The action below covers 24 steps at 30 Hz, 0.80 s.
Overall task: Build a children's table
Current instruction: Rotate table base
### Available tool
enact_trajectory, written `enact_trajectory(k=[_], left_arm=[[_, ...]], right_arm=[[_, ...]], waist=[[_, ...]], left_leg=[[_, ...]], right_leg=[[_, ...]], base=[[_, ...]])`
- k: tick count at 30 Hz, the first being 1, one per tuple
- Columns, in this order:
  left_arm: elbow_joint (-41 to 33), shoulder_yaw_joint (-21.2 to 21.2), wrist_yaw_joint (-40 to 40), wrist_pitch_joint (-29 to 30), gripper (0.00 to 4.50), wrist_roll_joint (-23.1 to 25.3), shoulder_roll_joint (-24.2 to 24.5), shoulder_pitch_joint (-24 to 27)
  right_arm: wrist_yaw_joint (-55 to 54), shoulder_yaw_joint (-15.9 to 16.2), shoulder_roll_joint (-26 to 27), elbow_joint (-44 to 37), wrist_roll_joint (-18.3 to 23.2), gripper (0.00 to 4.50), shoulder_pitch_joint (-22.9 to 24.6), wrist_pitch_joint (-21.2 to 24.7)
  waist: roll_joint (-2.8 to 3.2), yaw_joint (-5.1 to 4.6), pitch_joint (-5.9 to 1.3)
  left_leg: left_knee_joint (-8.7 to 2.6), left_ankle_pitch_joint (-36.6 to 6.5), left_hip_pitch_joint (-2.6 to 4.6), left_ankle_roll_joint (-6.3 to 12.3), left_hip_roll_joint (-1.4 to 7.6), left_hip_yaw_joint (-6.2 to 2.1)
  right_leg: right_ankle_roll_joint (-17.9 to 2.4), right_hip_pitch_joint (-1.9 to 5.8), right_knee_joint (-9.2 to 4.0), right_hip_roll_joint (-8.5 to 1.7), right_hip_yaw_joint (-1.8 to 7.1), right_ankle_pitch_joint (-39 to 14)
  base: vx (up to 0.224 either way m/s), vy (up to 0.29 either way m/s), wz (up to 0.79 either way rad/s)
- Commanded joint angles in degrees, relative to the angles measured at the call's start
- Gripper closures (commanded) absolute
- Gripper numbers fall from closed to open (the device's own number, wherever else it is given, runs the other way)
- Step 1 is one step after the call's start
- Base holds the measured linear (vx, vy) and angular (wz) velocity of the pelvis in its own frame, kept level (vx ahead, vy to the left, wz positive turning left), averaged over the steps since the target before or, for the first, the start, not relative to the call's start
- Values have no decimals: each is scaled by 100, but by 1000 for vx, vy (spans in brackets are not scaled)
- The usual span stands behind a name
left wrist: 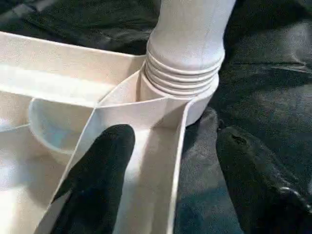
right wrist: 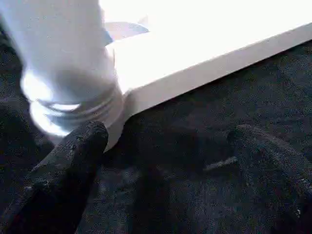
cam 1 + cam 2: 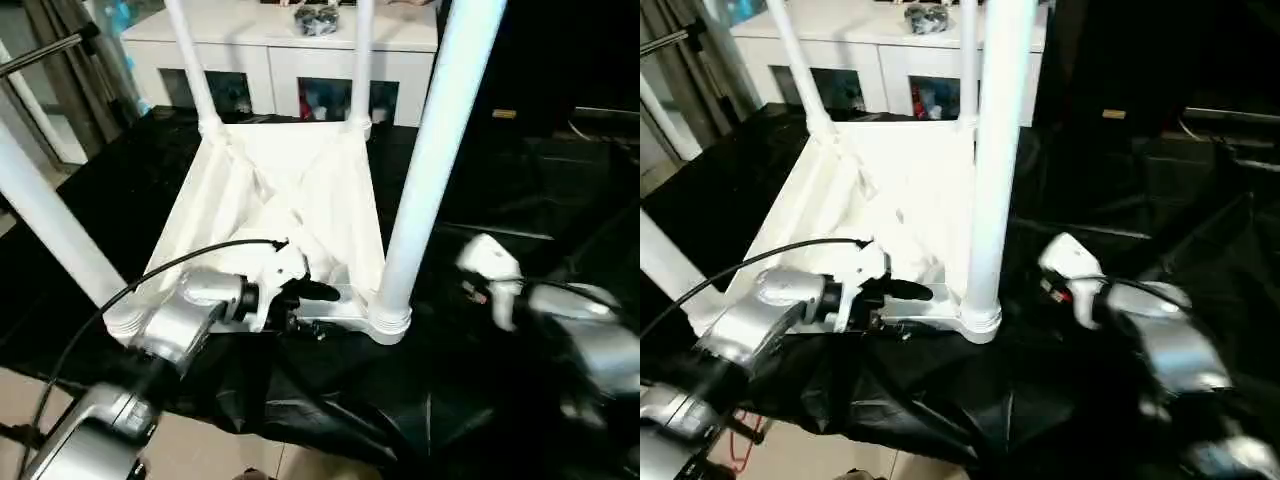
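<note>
Head views: the white tabletop [image 3: 300, 190] lies upside down on a black sheet [image 3: 480, 390], ribbed underside up, with four white legs standing in its corner sockets — the near-right leg [image 3: 425, 160] upright in its socket [image 3: 388, 322]. A white cabinet [image 3: 280, 50] stands behind. The left gripper [image 3: 305, 300] sits at the tabletop's near edge, just beside that socket. The right gripper [image 3: 1065, 265] hovers over the sheet, near the same corner.

Left wrist view: the left gripper [image 1: 170, 161] is spread wide — one finger [image 1: 97, 180] inside the rim wall [image 1: 170, 170], the other outside over the sheet.

Right wrist view: the right gripper [image 2: 165, 161] is spread apart, holding nothing; one finger [image 2: 68, 170] lies just beside the socket [image 2: 73, 112].
</note>
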Motion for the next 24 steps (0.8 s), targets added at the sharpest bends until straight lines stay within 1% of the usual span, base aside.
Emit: enact_trajectory(k=[1, 2, 3, 4, 6, 7, 9, 10, 11, 13, 14, 15, 16, 17, 18, 19, 20, 21, 22, 23, 24], left_arm=[[375, -68, -55, -197, 172, 200, 7, -151], [381, -68, -55, -200, 176, 201, 6, -153], [501, -67, -106, -198, 176, 219, 12, -201], [545, -67, -136, -200, 186, 230, 21, -218], [679, -34, -239, -237, 208, 235, 41, -256], [697, -25, -254, -238, 216, 231, 43, -260], [755, -3, -303, -242, 219, 236, 46, -271], [799, 12, -334, -252, 237, 247, 45, -282], [859, 27, -372, -273, 251, 248, 36, -299], [954, 99, -546, -241, 259, 163, 20, -312], [969, 116, -610, -213, 263, 135, 19, -312], [970, 116, -613, -211, 270, 135, 20, -311], [996, 104, -676, -200, 282, 157, 41, -303], [1019, 96, -700, -202, 293, 178, 46, -305], [1026, 94, -708, -202, 293, 185, 47, -306], [1054, 88, -711, -212, 305, 208, 49, -311], [1078, 82, -712, -214, 315, 227, 53, -316], [1114, 75, -722, -223, 326, 253, 53, -326], [1158, 55, -742, -215, 326, 298, 66, -339], [1166, 52, -746, -212, 336, 309, 68, -341], [1194, 56, -769, -196, 336, 348, 69, -349]], right_arm=[[268, -67, -168, -544, 237, 0, 118, 237], [272, -67, -171, -552, 240, 0, 122, 241], [374, -80, -271, -738, 312, 0, 226, 315], [397, -92, -307, -799, 333, 0, 268, 338], [425, -133, -400, -945, 410, 0, 369, 469], [432, -139, -413, -964, 426, 0, 382, 498], [468, -156, -438, -1014, 468, 0, 413, 574], [489, -165, -450, -1045, 488, 0, 428, 616], [489, -168, -462, -1082, 503, 0, 439, 652], [487, -172, -476, -1170, 553, 0, 460, 753], [482, -169, -481, -1199, 573, 0, 460, 789], [482, -168, -481, -1200, 575, 0, 460, 792], [473, -160, -483, -1238, 611, 0, 455, 847], [467, -158, -487, -1259, 622, 0, 459, 868], [465, -157, -488, -1265, 625, 0, 460, 874], [467, -155, -486, -1275, 630, 0, 455, 894], [468, -151, -484, -1280, 631, 0, 449, 908], [471, -147, -487, -1287, 642, 0, 441, 928], [479, -137, -488, -1282, 651, 0, 430, 941], [480, -134, -488, -1280, 651, 0, 427, 943], [488, -126, -489, -1280, 658, 0, 421, 954]], waist=[[-87, 38, -368], [-86, 39, -365], [-70, 26, -363], [-58, 31, -369], [-60, 29, -354], [-49, 36, -352], [-45, 34, -356], [-33, 33, -357], [-37, 26, -355], [-39, 34, -355], [-56, 35, -355], [-56, 35, -355], [-43, 37, -360], [-42, 36, -359], [-39, 37, -360], [-55, 39, -363], [-46, 35, -362], [-48, 36, -363], [-49, 37, -363], [-52, 39, -354], [-66, 34, -348]], left_leg=[[-347, -1415, 80, 364, 4, 40], [-355, -1377, 58, 382, 14, 30], [-355, -1384, 58, 377, 10, 31], [-354, -1401, 68, 374, 15, 28], [-368, -1475, 79, 361, 21, 30], [-368, -1525, 84, 349, 24, 29], [-378, -1555, 82, 317, 26, 22], [-378, -1580, 84, 313, 29, 22], [-384, -1600, 83, 314, 30, 21], [-380, -1569, 82, 315, 23, 26], [-382, -1538, 77, 315, 24, 26], [-382, -1538, 77, 315, 24, 26], [-379, -1534, 79, 313, 31, 24], [-383, -1516, 77, 319, 32, 21], [-382, -1497, 72, 321, 32, 21], [-380, -1466, 69, 331, 33, 20], [-382, -1464, 74, 337, 37, 21], [-381, -1462, 76, 340, 38, 22], [-379, -1467, 77, 342, 35, 26], [-381, -1500, 81, 337, 33, 29], [-389, -1532, 75, 324, 33, 28]], right_leg=[[-1378, 319, -439, -130, 95, -944], [-1370, 326, -434, -146, 94, -950], [-1368, 322, -448, -148, 91, -995], [-1377, 314, -447, -150, 90, -1031], [-1382, 297, -468, -138, 92, -1148], [-1387, 290, -469, -144, 94, -1202], [-1400, 292, -468, -149, 87, -1229], [-1408, 289, -466, -151, 89, -1232], [-1409, 291, -469, -152, 88, -1243], [-1403, 289, -474, -154, 91, -1260], [-1410, 294, -473, -157, 89, -1251], [-1410, 294, -473, -157, 89, -1251], [-1416, 288, -467, -163, 91, -1232], [-1419, 292, -463, -160, 91, -1201], [-1418, 294, -459, -160, 91, -1178], [-1420, 295, -453, -164, 91, -1136], [-1430, 288, -453, -163, 91, -1115], [-1446, 287, -450, -161, 91, -1088], [-1450, 286, -455, -160, 91, -1088], [-1442, 283, -464, -162, 93, -1147], [-1418, 287, -469, -164, 93, -1234]], base=[[0, 0, 0], [0, 0, 0], [0, 0, 0], [0, 0, 0], [0, 0, 0], [0, 0, 0], [0, 0, 0], [0, 0, 0], [0, 0, 0], [0, 0, 0], [0, 0, 0], [0, 0, 0], [0, 0, 0], [0, 0, 0], [0, 0, 0], [0, 0, 0], [0, 0, 0], [0, 0, 0], [0, 0, 0], [0, 0, 0], [0, 0, 0]])
